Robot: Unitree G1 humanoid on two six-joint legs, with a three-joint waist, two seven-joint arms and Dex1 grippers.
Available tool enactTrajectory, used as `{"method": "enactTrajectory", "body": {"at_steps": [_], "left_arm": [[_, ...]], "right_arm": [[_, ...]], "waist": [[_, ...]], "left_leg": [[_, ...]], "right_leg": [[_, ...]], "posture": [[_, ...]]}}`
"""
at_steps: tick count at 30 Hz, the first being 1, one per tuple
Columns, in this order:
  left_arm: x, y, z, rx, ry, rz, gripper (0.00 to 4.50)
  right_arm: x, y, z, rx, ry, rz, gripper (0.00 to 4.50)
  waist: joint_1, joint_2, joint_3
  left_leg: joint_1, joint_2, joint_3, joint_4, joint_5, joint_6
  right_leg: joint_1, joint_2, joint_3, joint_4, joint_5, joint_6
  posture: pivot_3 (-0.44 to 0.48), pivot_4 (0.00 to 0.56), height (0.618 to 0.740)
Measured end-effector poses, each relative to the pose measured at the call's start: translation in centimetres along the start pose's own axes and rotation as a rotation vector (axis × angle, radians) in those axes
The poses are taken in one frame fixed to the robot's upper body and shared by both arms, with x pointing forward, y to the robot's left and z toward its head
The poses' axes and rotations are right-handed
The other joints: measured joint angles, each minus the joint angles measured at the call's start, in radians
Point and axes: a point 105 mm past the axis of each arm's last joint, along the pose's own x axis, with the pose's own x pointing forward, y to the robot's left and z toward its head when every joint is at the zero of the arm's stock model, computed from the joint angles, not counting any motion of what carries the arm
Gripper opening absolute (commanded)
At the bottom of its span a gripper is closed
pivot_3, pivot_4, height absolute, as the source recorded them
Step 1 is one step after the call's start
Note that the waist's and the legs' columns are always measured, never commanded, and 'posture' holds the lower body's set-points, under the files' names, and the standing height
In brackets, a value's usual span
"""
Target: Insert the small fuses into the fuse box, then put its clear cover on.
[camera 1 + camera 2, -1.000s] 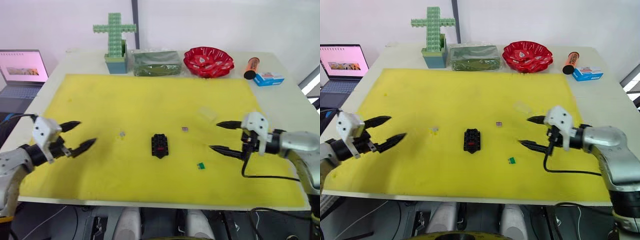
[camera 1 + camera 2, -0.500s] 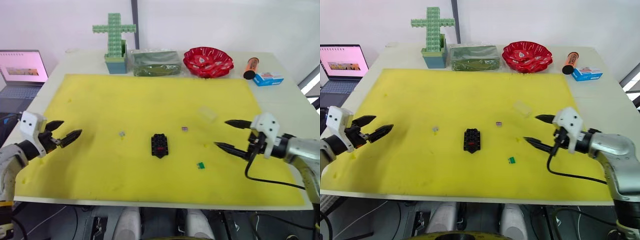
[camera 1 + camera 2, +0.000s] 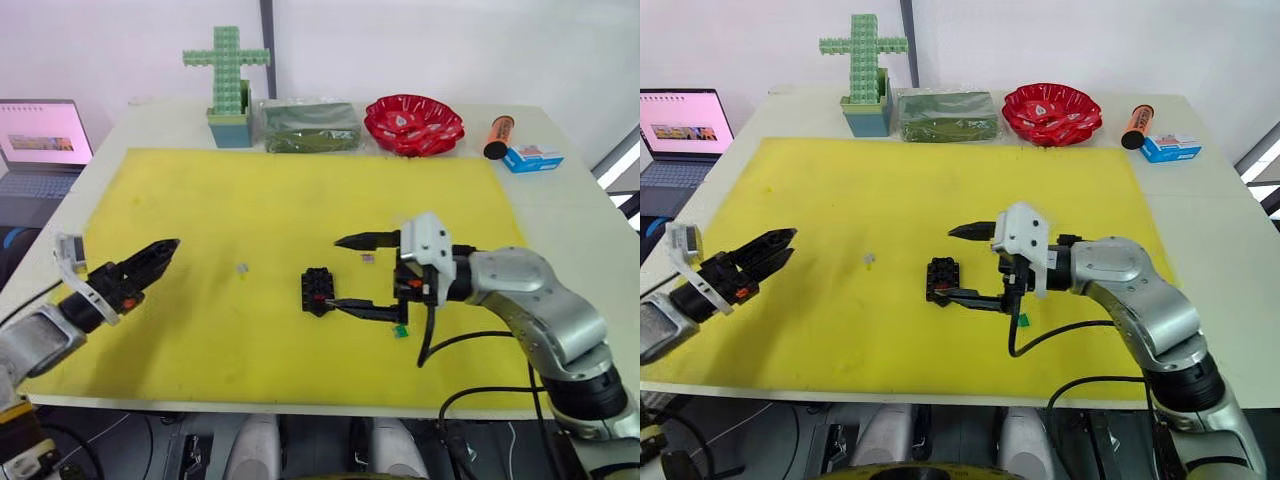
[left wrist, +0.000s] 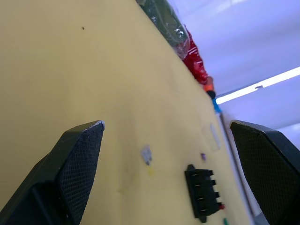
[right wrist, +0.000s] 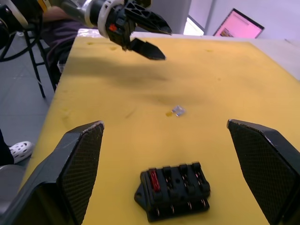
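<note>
Right gripper point(image 3: 357, 274) spread wide, beside the fuse box point(image 3: 318, 290); red fuse point(image 5: 153, 180) seated; left gripper point(image 3: 163, 254) released; grab green fuse point(image 3: 401, 331) squarely by its body.

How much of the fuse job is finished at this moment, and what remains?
Done: one red fuse sits in the fuse box. In hand: nothing; the right gripper is open beside the box, and the left gripper is open and apart from it. Left: the grey fuse, purplish fuse and green fuse lie loose on the yellow mat; the cover is not on the box.
</note>
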Motion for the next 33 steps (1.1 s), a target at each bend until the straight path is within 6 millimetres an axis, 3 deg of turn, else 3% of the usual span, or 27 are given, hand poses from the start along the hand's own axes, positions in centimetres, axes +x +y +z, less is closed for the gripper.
{"method": "enactTrajectory", "body": {"at_steps": [7,33], "left_arm": [[-0.7,-0.9,-2.9,-0.208,-0.024,-0.028,4.50],[2.7,-0.2,-5.6,-0.403,-0.061,0.021,4.50]], "right_arm": [[0.9,-0.1,-1.1,0.013,0.007,-0.038,4.48],[2.5,-1.3,0.1,-0.008,-0.009,-0.080,4.48]], "waist": [[-0.005,0.000,0.000],[-0.003,0.000,0.000]], "left_leg": [[0.002,0.000,0.000,0.000,0.000,0.000],[0.002,-0.002,0.000,0.000,0.000,0.000]], "right_leg": [[0.000,0.000,0.000,0.001,0.000,-0.001],[0.003,0.000,0.000,-0.002,-0.002,-0.004]], "posture": [[0.000,0.150,0.740],[0.000,0.150,0.740]]}}
